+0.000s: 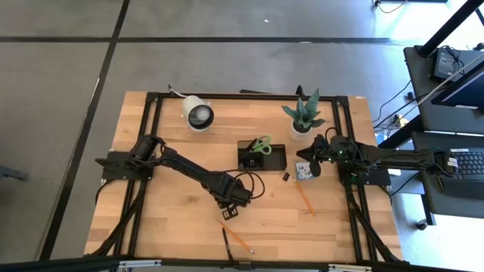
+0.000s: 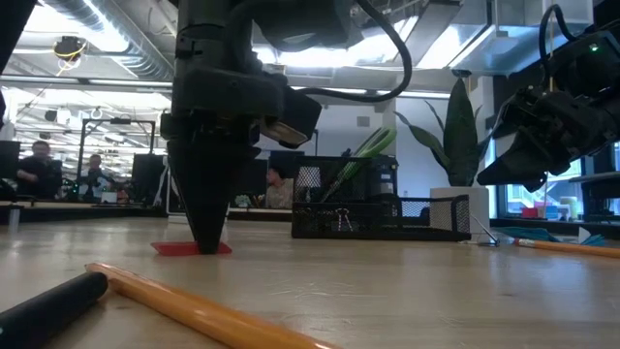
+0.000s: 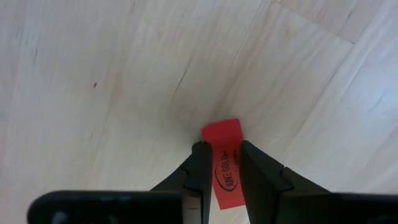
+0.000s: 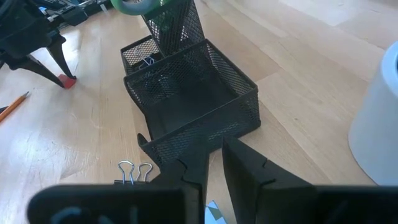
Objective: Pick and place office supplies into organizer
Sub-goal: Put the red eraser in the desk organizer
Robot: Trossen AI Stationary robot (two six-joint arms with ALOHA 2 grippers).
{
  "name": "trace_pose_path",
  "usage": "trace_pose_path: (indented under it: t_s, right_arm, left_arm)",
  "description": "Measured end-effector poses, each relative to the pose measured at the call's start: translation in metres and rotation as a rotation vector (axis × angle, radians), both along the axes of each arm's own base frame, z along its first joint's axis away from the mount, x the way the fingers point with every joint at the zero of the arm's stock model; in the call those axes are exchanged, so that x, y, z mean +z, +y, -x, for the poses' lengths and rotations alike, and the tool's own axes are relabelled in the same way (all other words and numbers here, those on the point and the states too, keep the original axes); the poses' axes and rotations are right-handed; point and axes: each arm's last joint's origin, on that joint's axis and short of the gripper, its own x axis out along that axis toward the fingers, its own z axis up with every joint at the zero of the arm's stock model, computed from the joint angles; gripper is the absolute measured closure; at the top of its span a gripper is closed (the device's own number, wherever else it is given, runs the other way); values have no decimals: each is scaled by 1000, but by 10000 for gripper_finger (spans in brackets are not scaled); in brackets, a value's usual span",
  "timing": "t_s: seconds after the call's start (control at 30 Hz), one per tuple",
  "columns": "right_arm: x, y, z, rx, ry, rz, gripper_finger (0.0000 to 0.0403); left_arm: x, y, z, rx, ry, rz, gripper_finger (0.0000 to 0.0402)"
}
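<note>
Two arms share the bench (image 1: 181, 227), and the left gripper (image 3: 221, 171) is the nearer to the red eraser (image 3: 225, 168), standing point-down on it, in front of the organizer (image 1: 262, 156) and to its left. Its fingers are narrowly apart, straddling the flat eraser, whose long axis runs between them; whether they grip it I cannot tell. The right gripper (image 4: 213, 163), nearly closed and empty, waits just right of the organizer.

overhead, table-level, two close wrist views
</note>
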Motion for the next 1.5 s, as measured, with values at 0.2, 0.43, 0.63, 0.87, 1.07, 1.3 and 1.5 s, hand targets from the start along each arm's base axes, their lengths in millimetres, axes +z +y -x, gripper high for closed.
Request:
trace_pose_path:
  t_s: [0.2,0.43,0.63,0.87,1.07,1.3,1.5]
  right_arm:
    - [0,0,0,0,1,0,352]
    - [0,0,0,0,0,0,352]
    - [0,0,0,0,0,-1,352]
    - [0,0,0,0,1,-1,352]
    - [0,0,0,0,1,-1,352]
    - [0,0,0,0,0,-1,352]
    - [0,0,0,0,0,-1,352]
  left_arm:
    - [5,0,-2,-32,-8,-3,342]
    - [8,-2,-6,-46,-37,3,343]
    - [9,-1,-6,-46,-36,2,343]
    - [9,-1,-5,-58,-36,-3,343]
    - [10,-1,-6,-91,-41,-12,343]
    - [10,0,-7,-93,-52,-22,343]
    - [11,0,-7,-93,-52,-22,343]
